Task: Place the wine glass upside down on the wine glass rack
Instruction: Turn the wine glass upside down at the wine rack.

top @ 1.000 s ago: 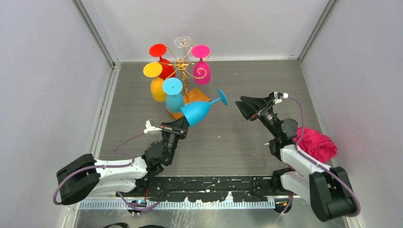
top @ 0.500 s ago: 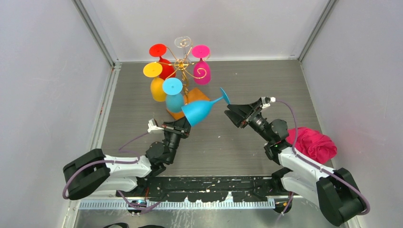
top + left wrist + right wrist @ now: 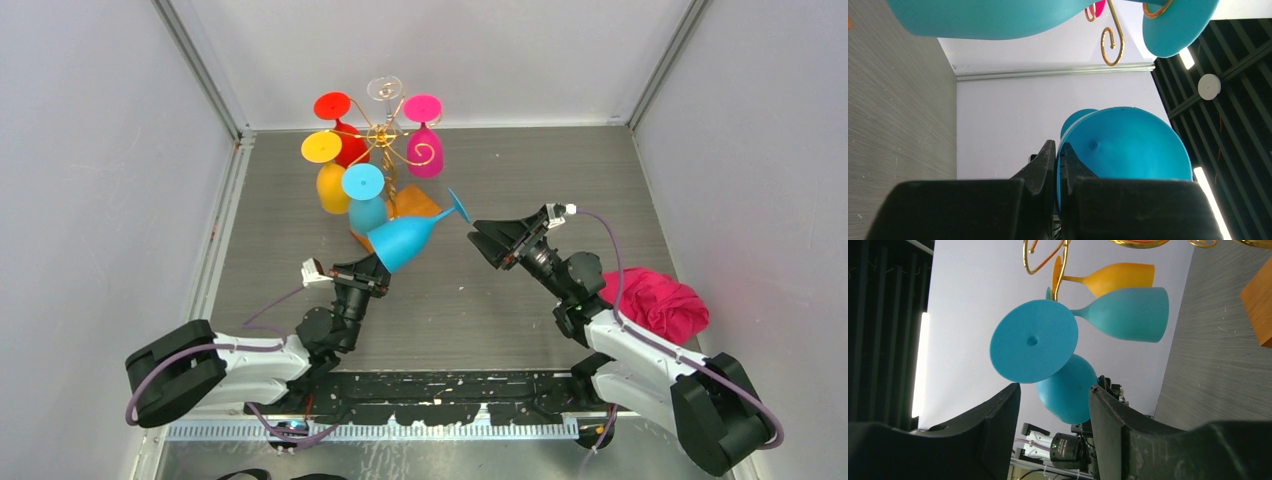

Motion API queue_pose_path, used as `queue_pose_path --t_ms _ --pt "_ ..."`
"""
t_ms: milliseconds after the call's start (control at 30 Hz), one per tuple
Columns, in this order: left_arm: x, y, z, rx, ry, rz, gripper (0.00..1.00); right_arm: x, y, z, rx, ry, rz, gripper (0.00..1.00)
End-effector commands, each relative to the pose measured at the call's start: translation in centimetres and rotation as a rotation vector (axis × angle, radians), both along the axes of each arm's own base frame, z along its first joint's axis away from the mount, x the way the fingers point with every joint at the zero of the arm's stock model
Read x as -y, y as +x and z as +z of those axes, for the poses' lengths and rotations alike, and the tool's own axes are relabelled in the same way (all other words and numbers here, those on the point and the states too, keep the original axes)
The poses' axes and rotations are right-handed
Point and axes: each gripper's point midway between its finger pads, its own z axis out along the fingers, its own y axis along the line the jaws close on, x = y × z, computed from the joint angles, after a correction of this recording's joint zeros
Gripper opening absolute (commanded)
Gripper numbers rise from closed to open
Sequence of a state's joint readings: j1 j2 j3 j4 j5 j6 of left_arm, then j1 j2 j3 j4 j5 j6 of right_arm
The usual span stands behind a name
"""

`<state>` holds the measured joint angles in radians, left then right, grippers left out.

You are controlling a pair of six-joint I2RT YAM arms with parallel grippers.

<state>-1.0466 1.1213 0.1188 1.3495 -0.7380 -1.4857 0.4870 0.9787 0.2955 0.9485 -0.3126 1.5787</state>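
Foot edge of wine glass [image 3: 405, 240] lies just beside right gripper [image 3: 485, 246].

Bright colours against grey.
Sky-blue wine glass [image 3: 405, 240]; wine glass rack [image 3: 384, 135] of gold wire on an orange-brown base [image 3: 418, 202], with a red glass [image 3: 332, 105], yellow-orange glass [image 3: 331, 188], teal glass [image 3: 366, 213], magenta glass [image 3: 426, 152] and clear glass [image 3: 384, 88]; magenta-pink cloth [image 3: 665, 305] near right; grey, finely lined table [image 3: 480, 300].
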Motion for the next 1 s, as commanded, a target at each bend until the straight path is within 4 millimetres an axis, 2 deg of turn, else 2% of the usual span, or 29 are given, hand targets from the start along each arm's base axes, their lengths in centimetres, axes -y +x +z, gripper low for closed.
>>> queue_pose_path --t_ms 0,433,967 --pt "-1.7 -0.3 1.5 0.028 -0.069 0.025 0.01 0.3 -0.7 3.3 0.093 0.046 -0.024 0.58" --pt "-0.9 -0.7 1.2 0.018 -0.052 -0.028 0.01 -2.2 0.0 4.4 0.096 0.084 0.024 0.58" --pt "-2.5 -0.9 0.6 0.001 -0.04 0.013 0.01 -2.2 -0.3 5.9 0.119 0.116 0.037 0.58"
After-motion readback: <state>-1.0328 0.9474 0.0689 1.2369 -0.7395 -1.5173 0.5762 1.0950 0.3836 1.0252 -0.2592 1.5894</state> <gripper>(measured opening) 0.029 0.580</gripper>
